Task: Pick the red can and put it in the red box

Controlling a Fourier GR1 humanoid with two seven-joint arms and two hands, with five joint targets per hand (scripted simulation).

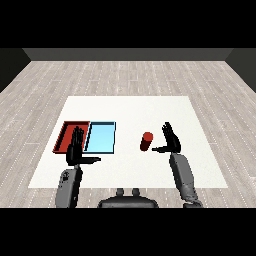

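At the far left, the red tray (63,136) lies flat on the white counter (130,107). Its near right part is hidden behind the left robot hand (75,148), which is raised over that corner with fingers straight and together, pointing away from the robot, and the thumb stuck out to the right. Whether this robot hand touches the tray cannot be told. Its grey forearm (69,186) runs down toward the lower left.

Just beside the red tray, edge to edge on its right, lies the light blue tray (102,137); the thumb's tip reaches toward its near left corner.

Further right, well apart from both trays, the red can (146,141) stands upright on the counter. The right robot hand (170,139) is just beside it on the right, spread open: fingers straight and angled up and away, thumb pointing left toward the can's base. A narrow gap shows between thumb and can, so nothing is held. The right forearm (183,177) is cut off at the bottom.

The counter stands on a pale grey plank floor (125,75), with a dark wall (128,54) at the back.
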